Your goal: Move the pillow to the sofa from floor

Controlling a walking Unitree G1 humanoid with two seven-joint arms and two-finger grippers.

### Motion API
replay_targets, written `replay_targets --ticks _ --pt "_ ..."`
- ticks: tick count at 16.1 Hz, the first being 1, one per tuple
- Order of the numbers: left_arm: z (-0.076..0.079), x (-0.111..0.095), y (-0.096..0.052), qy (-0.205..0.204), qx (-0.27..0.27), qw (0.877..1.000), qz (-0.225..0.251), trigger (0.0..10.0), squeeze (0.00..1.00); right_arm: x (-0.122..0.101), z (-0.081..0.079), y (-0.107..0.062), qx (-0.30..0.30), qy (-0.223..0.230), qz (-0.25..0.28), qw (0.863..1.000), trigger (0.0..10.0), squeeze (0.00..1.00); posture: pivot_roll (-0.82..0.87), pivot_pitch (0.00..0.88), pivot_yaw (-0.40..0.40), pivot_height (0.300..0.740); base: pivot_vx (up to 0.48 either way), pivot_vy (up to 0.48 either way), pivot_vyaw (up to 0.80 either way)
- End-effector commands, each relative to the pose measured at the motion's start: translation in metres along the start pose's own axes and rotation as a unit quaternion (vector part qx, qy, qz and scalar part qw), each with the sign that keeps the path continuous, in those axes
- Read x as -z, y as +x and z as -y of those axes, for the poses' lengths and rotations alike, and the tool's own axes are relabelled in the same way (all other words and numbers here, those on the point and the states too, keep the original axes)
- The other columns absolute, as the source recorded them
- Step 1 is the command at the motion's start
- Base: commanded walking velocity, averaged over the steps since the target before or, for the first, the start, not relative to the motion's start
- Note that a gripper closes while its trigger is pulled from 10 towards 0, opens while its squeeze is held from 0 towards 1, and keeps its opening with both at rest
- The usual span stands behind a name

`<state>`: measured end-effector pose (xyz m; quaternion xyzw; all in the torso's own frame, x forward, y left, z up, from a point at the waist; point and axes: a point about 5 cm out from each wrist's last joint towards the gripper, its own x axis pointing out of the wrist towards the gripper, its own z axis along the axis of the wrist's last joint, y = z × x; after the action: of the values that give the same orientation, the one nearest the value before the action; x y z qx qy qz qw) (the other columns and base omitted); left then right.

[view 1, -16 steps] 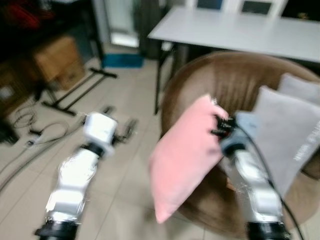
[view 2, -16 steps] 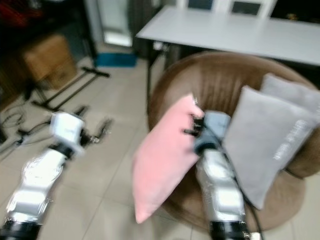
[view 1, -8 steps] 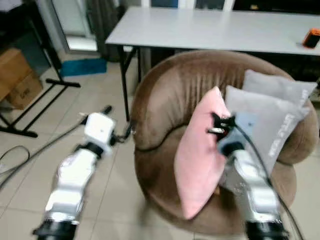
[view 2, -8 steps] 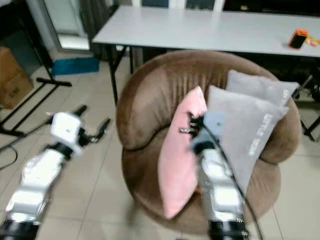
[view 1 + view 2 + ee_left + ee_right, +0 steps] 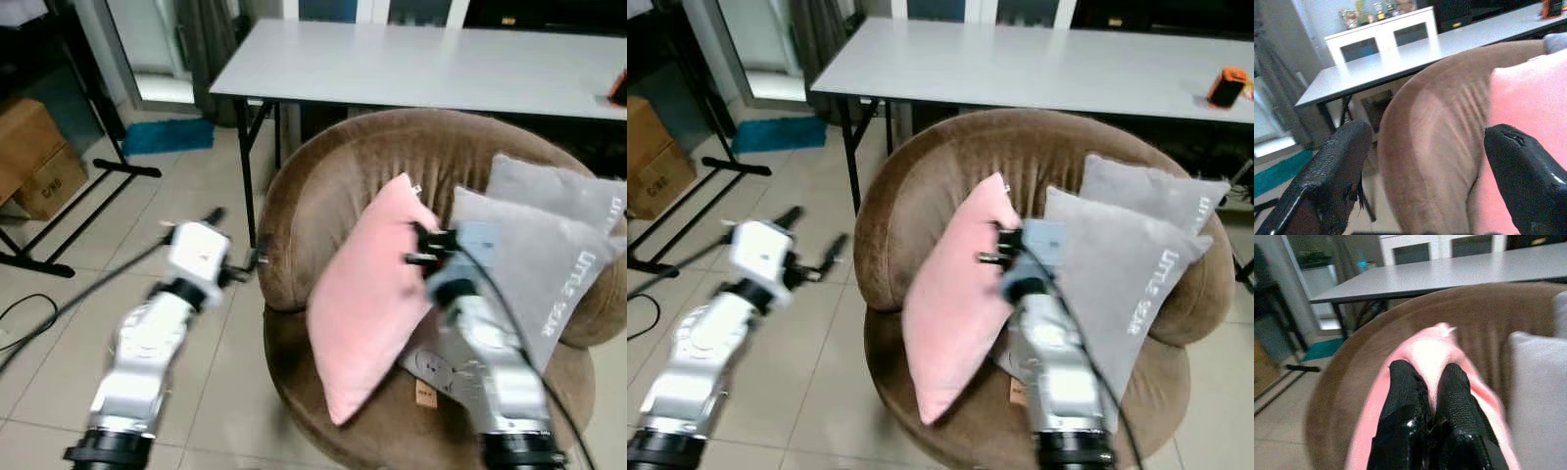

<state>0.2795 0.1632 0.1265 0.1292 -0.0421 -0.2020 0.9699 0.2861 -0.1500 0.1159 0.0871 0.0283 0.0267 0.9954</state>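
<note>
A pink pillow [image 5: 367, 294] hangs tilted over the seat of a round brown sofa chair [image 5: 323, 186], its lower corner near the seat's front edge. My right gripper [image 5: 419, 247] is shut on the pillow's upper edge; in the right wrist view the two black fingers [image 5: 1405, 416] pinch the pink fabric [image 5: 1430, 350]. My left gripper [image 5: 233, 245] is held out over the floor, left of the chair, open and empty. In the left wrist view its fingers [image 5: 1332, 166] stand wide apart, facing the chair's brown side [image 5: 1435, 137].
Two grey pillows [image 5: 549, 264] lean on the chair's right side. A white table [image 5: 421, 64] stands right behind the chair. A cardboard box [image 5: 34, 157], a black stand's legs [image 5: 69, 206] and cables lie on the tiled floor at left. An orange object [image 5: 1225, 86] sits on the table.
The right gripper has carried the pink pillow a little way over the seat. The camera has shifted a little. The left arm has moved a little.
</note>
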Motion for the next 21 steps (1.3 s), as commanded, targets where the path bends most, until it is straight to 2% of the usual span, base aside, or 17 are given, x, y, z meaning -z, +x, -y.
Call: replay_targets --ticks 1,4,7,9,12,15,17,18,21 --pt "-0.009 -0.004 0.000 0.008 -0.009 1.000 0.003 10.0 0.00 -0.014 -0.010 0.003 -0.014 -0.001 0.037 0.999 10.0 0.00 -0.01 0.000 0.004 0.740 0.300 0.000 0.00" --pt "-0.009 -0.003 0.000 0.007 -0.009 1.000 0.003 10.0 0.00 -0.014 -0.011 0.004 -0.018 0.000 0.032 0.999 10.0 0.00 -0.01 0.000 0.003 0.740 0.295 0.000 0.00" --pt "-0.008 -0.003 0.000 0.006 0.001 1.000 0.000 10.0 0.00 -0.016 -0.013 0.007 -0.026 -0.001 0.039 0.999 10.0 0.00 -0.01 0.000 0.007 0.740 0.191 0.000 -0.53" --pt "-0.005 -0.003 0.001 0.003 0.027 1.000 0.002 10.0 0.00 -0.019 -0.015 0.009 -0.035 -0.002 0.045 0.998 10.0 0.00 -0.01 0.000 0.006 0.740 0.000 0.000 0.00" --pt "0.000 -0.004 0.003 0.014 0.099 0.995 -0.006 10.0 0.00 -0.023 -0.020 0.020 -0.054 0.006 0.048 0.997 10.0 0.00 0.00 0.000 0.004 0.740 0.000 0.000 0.00" --pt "0.003 -0.006 0.005 0.011 0.141 0.990 -0.009 10.0 0.00 -0.029 -0.026 0.039 -0.064 0.010 0.054 0.996 10.0 0.00 -0.01 0.000 0.014 0.740 0.000 0.000 0.00" --pt "0.007 -0.003 0.006 0.000 0.184 0.983 -0.021 10.0 0.00 -0.037 -0.032 0.062 -0.071 0.005 0.059 0.996 10.0 0.00 -0.01 0.000 0.017 0.740 0.000 0.000 0.00" --pt "0.008 -0.003 0.007 -0.001 0.199 0.980 -0.026 10.0 0.00 -0.039 -0.032 0.074 -0.066 0.005 0.058 0.996 10.0 0.00 -0.01 0.000 0.016 0.740 0.000 0.000 0.00" --pt "0.007 -0.004 0.007 0.002 0.207 0.978 -0.027 10.0 0.00 -0.037 -0.022 0.089 -0.033 0.003 0.049 0.998 10.0 0.00 0.00 0.000 0.005 0.740 0.000 0.000 0.00"
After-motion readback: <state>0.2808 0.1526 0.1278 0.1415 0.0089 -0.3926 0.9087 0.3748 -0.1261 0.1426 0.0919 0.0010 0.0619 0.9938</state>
